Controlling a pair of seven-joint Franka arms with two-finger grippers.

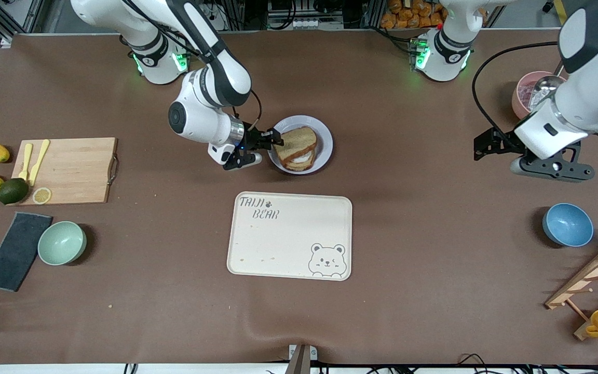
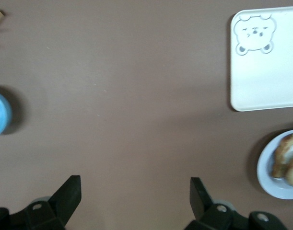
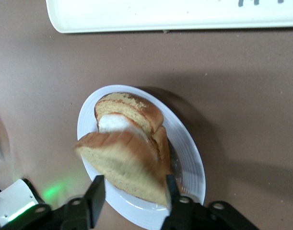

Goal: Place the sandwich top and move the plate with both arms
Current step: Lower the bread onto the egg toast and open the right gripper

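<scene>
1. Front view: my right gripper (image 1: 272, 144) sits low at the rim of the plate (image 1: 325, 136), on the plate's edge toward the right arm's end of the table. The fingers are parted on either side of one edge of the sandwich top (image 1: 297, 140).
2. Front view: that slice lies tilted over the stacked bread and egg on the plate. Whether my fingers touch it I cannot tell.
3. Front view: my left gripper (image 1: 551, 167) hangs over bare table at the left arm's end and is moving, well apart from the plate. A blue bowl (image 1: 567, 224) is on the table near it, closer to the camera.
4. Front view: the cream bear tray (image 1: 290, 236) lies just nearer the camera than the plate and does not touch it.
5. Left wrist view: my left gripper (image 2: 135, 199) has its fingers spread wide with nothing between them, only brown table below. Tray (image 2: 263, 76) and plate (image 2: 268, 177) show at the picture's edge.
6. Right wrist view: my right gripper (image 3: 132, 194) has its fingers (image 3: 95, 193) apart. The sandwich top (image 3: 124, 167) lies blurred between them, over the plate (image 3: 187, 153).
</scene>
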